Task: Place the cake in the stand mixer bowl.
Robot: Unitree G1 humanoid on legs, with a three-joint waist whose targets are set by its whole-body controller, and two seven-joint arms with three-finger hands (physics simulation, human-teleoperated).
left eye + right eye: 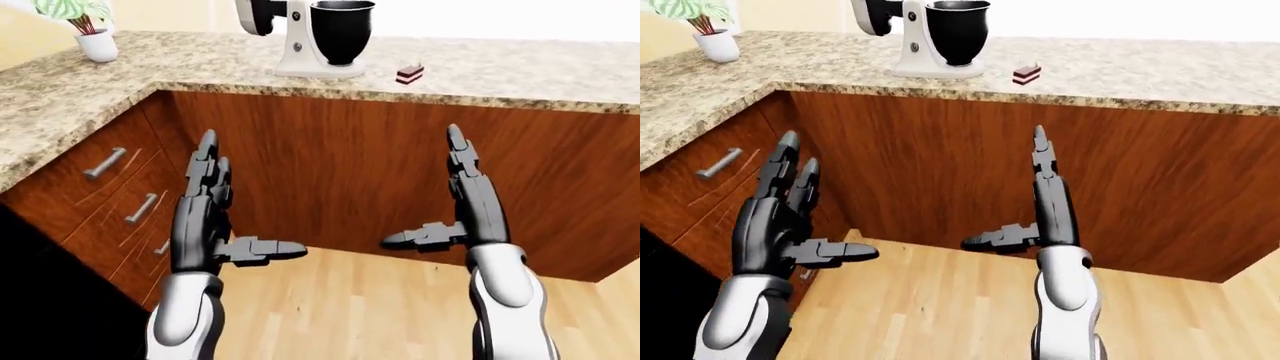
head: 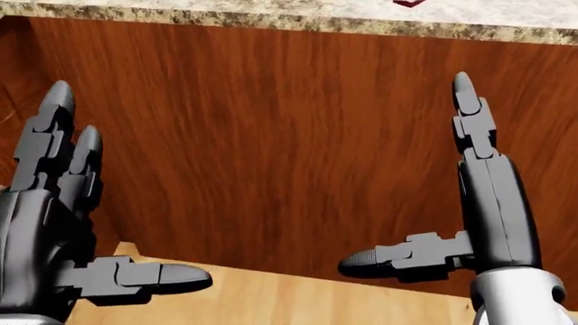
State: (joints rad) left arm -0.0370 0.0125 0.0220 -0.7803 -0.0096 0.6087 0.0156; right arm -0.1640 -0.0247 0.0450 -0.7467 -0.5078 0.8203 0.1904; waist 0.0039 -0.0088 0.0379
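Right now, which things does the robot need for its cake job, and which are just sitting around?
For the job:
cake
stand mixer bowl
left hand, open
right hand, open

Just sitting around:
potted plant
drawer handles

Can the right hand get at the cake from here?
Probably not yet. The right hand is open, held low against the cabinet face; the cake sits up on the counter beside the mixer bowl.

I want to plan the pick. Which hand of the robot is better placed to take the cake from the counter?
Probably the right hand. In the left-eye view the cake lies right of the stand mixer bowl and nearly above that hand. The left hand is further left. Both hands are open, empty and below the counter.
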